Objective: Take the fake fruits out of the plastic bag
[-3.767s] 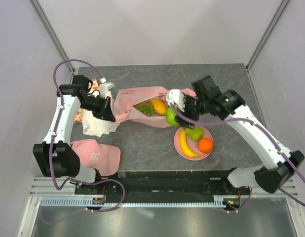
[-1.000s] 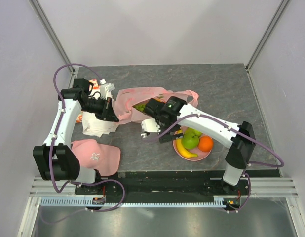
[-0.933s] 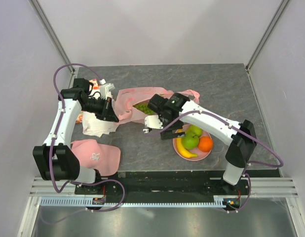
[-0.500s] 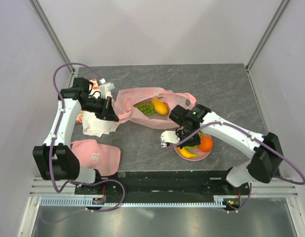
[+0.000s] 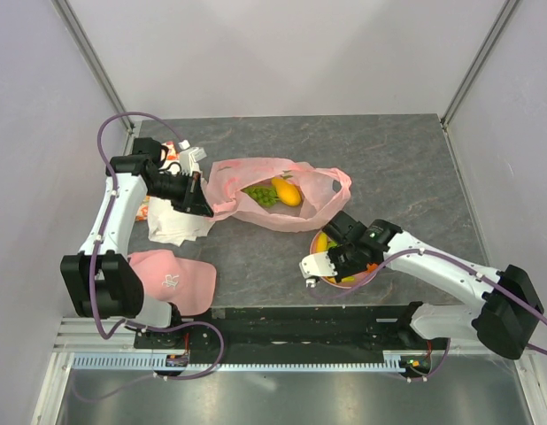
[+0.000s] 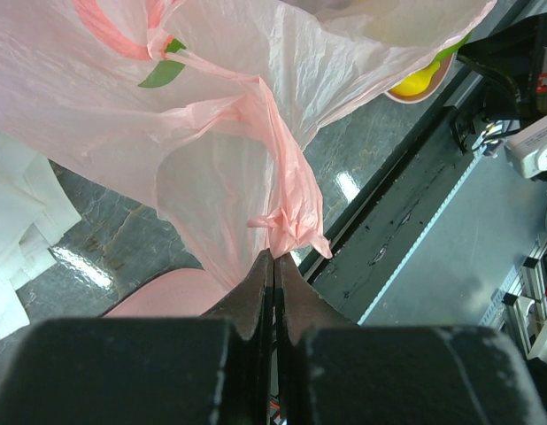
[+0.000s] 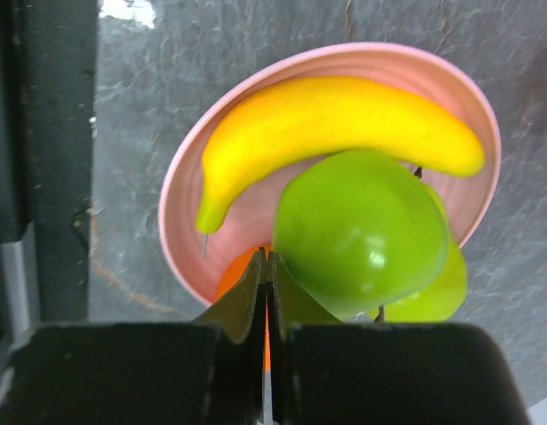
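Observation:
The pale-pink plastic bag (image 5: 282, 205) lies open at mid-table, with a yellow mango (image 5: 286, 190) and a green bumpy fruit (image 5: 259, 196) inside. My left gripper (image 5: 203, 200) is shut on the bag's knotted handle (image 6: 287, 226) and holds it up. My right gripper (image 5: 321, 266) hovers low over the pink plate (image 7: 173, 199), jaws shut with nothing between them. On that plate lie a banana (image 7: 335, 119), a green apple, a green pear and an orange (image 7: 231, 276) partly hidden behind my fingers. In the top view my right arm covers most of the plate.
A pink cap with a logo (image 5: 172, 279) lies at the near left, a white cloth (image 5: 174, 226) behind it under my left arm. The table's dark front rail (image 5: 282, 319) runs just below the plate.
My right gripper went from open to shut and the arm swung from the bag's mouth back toward the near edge over the plate. The left gripper and the bag stay put.

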Tool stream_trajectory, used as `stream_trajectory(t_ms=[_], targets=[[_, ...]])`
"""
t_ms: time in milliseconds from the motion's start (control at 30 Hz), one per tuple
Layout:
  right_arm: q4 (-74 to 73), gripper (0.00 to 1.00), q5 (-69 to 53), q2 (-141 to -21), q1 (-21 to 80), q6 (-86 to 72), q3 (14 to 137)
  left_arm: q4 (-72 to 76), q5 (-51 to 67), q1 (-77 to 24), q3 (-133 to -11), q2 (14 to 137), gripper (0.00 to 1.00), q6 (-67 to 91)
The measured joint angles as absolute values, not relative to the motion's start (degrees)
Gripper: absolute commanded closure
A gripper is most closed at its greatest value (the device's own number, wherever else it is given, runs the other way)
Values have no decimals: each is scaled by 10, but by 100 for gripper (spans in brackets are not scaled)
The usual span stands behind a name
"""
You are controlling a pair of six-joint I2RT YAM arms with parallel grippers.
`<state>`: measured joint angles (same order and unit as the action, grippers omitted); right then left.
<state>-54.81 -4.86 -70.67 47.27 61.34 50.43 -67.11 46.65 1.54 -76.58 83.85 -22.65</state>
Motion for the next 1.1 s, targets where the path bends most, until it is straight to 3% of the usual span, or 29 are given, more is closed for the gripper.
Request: stream_trajectory(t_ms=[667, 1100], targets=[[-443, 93, -58, -716, 494, 652, 428, -672, 466, 15, -770, 839, 98, -221], [-420, 94, -91, -740, 495, 581, 428, -672, 466, 15, -773, 839, 98, -219]])
